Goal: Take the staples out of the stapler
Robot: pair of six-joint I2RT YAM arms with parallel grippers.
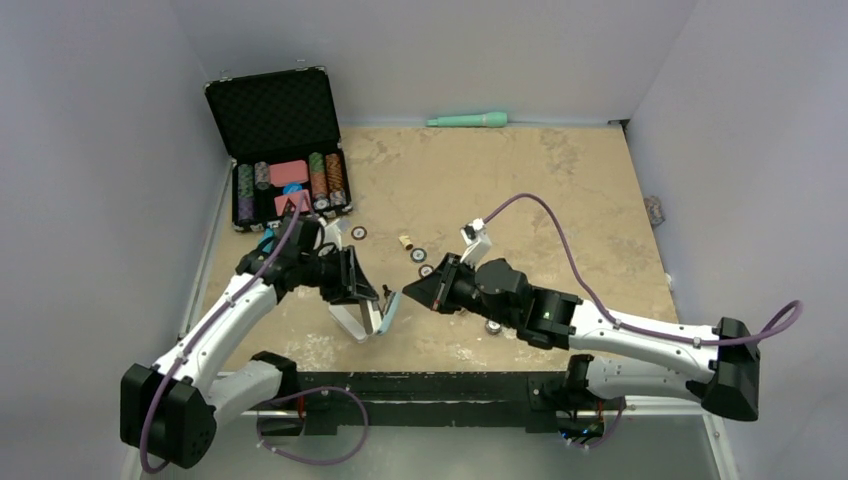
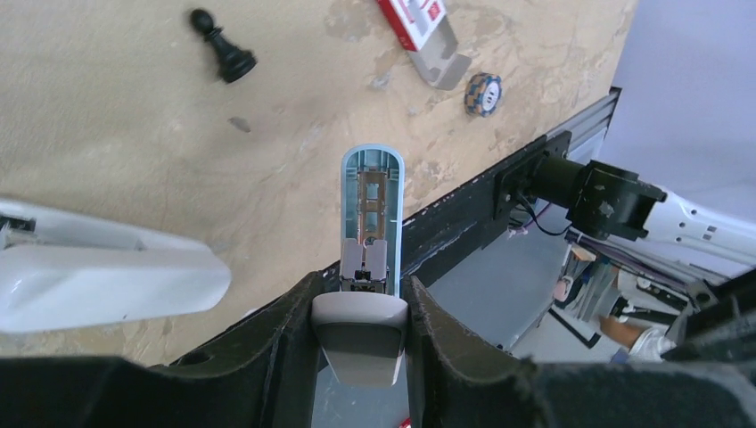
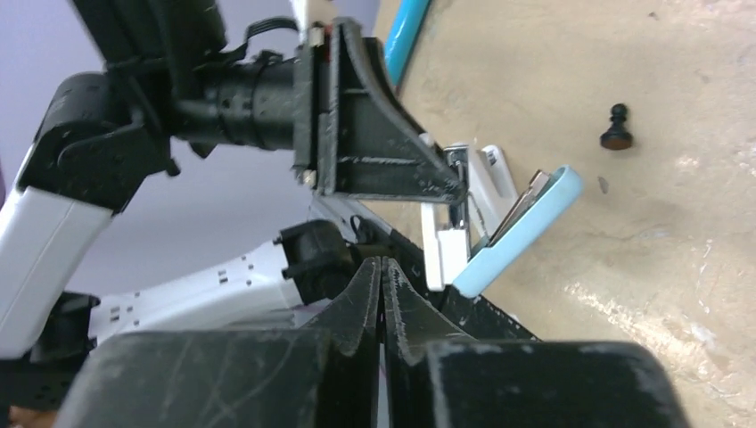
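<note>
your left end effector grips the stapler, hinged open, over the worktop's near edge. your right end effector is pinched closed and looks empty. next, i'd open it slightly and pick out the staples.

No word, number or brand can be read anywhere on the bench. The red-and-white box in the left wrist view carries white marks on its red face, too blurred to make out. The blue-and-white poker chip beside it shows an edge pattern and blurred dark marks on its white centre.
</note>
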